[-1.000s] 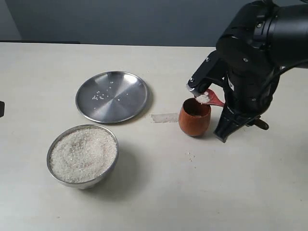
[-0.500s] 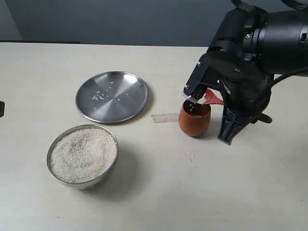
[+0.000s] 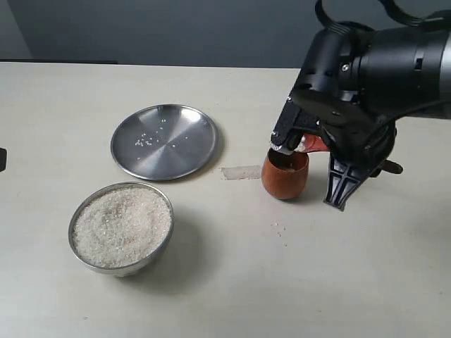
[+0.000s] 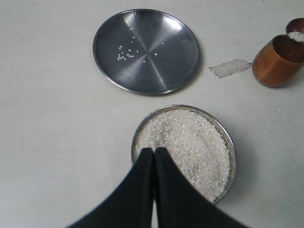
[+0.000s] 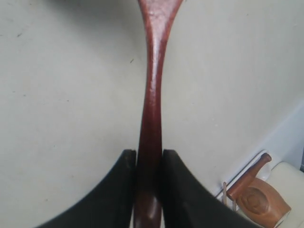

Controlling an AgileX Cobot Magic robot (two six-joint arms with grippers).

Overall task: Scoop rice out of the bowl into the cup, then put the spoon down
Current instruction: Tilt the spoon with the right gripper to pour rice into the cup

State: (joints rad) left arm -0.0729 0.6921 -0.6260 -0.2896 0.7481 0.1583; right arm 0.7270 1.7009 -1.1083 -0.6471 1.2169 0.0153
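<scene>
Exterior high, left shares bowl (image 3: pixel 141 265), right unclear

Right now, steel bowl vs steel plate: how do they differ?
Depth: the bowl is deep-walled; the plate is flat and shallow.
Contents: the bowl is heaped with rice; the plate carries only a few stray grains.
Width: the plate looks wider than the bowl.
Shared: both are round, shiny steel, standing apart on the table.
</scene>
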